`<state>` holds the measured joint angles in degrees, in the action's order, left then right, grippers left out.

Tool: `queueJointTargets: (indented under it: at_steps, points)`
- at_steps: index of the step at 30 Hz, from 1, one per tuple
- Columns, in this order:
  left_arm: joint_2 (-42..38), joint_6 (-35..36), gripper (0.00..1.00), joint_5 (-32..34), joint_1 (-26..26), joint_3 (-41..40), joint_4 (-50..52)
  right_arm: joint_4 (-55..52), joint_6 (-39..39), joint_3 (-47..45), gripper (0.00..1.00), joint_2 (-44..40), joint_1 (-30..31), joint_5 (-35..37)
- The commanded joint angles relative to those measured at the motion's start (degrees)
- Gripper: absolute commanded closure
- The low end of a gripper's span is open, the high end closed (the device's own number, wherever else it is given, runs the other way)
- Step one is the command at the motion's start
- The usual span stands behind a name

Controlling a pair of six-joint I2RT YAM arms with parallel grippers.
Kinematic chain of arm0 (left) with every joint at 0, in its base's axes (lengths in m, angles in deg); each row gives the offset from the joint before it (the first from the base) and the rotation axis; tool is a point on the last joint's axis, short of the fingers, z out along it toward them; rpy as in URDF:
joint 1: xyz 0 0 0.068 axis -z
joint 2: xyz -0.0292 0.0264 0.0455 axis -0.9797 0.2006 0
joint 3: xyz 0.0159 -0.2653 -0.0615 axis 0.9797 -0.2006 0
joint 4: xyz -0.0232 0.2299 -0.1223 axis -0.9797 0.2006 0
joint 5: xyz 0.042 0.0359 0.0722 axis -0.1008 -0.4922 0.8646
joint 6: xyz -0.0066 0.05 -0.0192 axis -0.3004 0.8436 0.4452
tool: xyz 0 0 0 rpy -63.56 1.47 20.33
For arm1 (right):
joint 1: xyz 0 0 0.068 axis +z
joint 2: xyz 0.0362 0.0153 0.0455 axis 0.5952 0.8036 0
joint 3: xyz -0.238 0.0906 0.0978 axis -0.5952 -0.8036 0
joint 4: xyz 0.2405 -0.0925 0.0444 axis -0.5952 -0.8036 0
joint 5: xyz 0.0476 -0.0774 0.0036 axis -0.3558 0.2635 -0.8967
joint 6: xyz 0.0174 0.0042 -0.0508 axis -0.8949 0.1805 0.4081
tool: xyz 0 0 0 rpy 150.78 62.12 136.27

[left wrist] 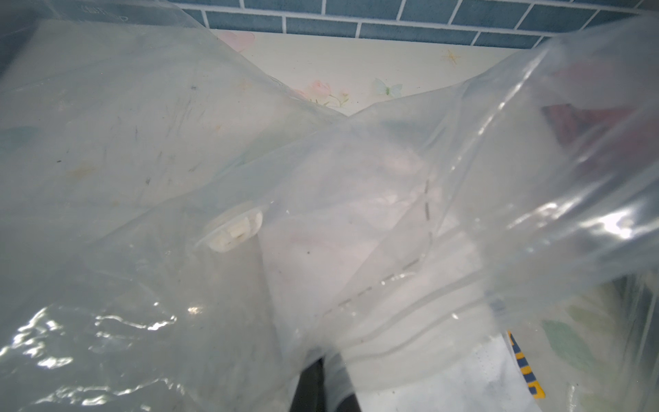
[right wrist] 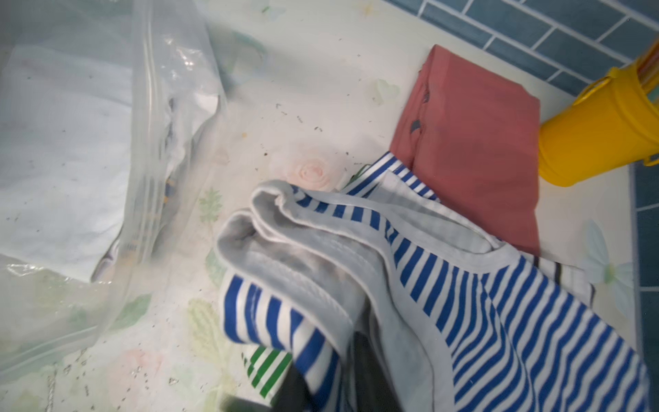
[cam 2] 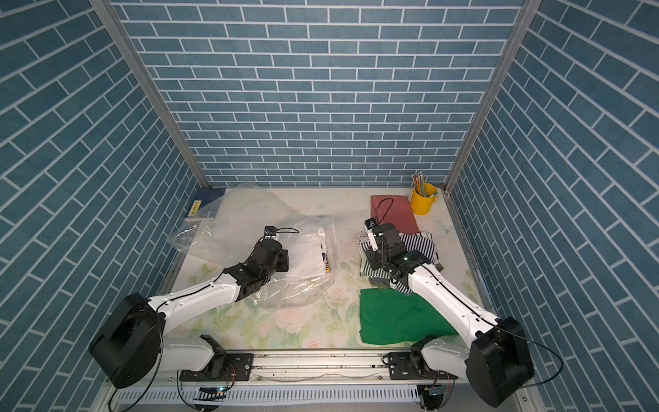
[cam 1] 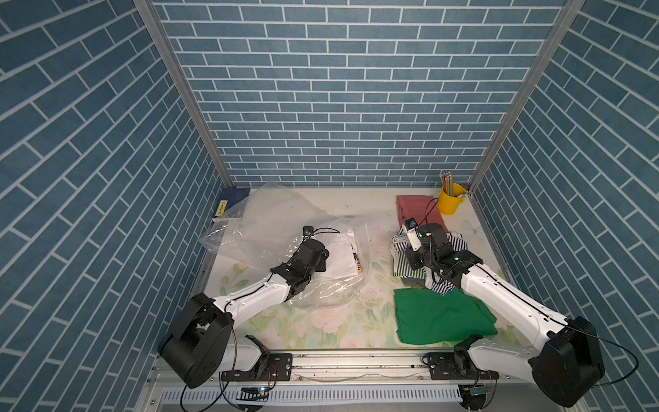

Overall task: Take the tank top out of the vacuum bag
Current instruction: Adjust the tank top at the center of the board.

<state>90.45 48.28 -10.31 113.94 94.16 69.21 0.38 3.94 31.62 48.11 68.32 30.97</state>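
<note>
Table (cam 1: 356, 210) with a floral cover, boxed by blue brick-pattern walls (cam 1: 338, 89) on three sides. Clear plastic vacuum bag (cam 1: 285, 214) sprawls by the left edge, left hand (left wrist: 315, 371) pressed together on its film. White round valve (left wrist: 233, 228) shows only in the left wrist view. Blue-and-white striped tank top (cam 1: 458, 245) lies bunched outside the bag near the right edge. Its long axis runs roughly far-to-near, strap loops toward the bag. The right hand (right wrist: 335, 371) is over its cloth; spread or pinching, cannot tell.

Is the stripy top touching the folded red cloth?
Touching. The right wrist view shows the stripy top overlapping a corner of the red cloth, with no gap.
</note>
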Motion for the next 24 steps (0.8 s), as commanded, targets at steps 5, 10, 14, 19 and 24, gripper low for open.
queueJointTargets:
  at_steps: [5,10,14,19,24]
  points:
    - [0.5,0.3,1.0,0.4,-0.4,1.1,0.9,2.2,-2.6,-1.7,0.04,-5.4,-0.6,2.2]
    - [0.8,0.3,1.0,0.1,-0.4,1.2,0.6,3.5,-12.7,-3.6,0.08,-9.3,-9.7,3.1]
    - [0.7,0.5,1.0,-0.1,-0.4,1.2,0.6,-0.4,-19.4,-4.9,0.14,-9.3,-19.0,5.3]
    - [0.2,0.4,1.0,0.3,-0.4,0.6,0.6,-1.9,-22.5,-6.8,0.18,-8.8,-27.8,4.9]
    - [-0.3,0.3,1.0,0.5,-0.4,0.2,0.4,-0.8,-22.9,-8.6,0.2,-7.9,-33.9,-1.7]
